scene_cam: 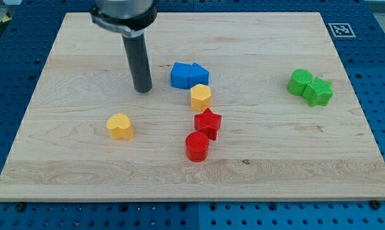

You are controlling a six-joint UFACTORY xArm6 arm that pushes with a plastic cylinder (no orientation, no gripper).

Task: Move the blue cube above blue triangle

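Observation:
The blue cube point(180, 75) sits near the middle of the wooden board point(84, 179), touching the blue triangle point(199, 75) on its right side. My tip point(142, 90) rests on the board to the left of the blue cube, a short gap away, at about the same height in the view. The rod rises from it to the view's top.
A yellow hexagon point(201, 98) lies just below the blue pair. A red star point(208, 122) and a red cylinder point(197, 147) lie below that. A yellow heart point(120, 126) is at lower left. Two green blocks point(310, 87) touch at the right.

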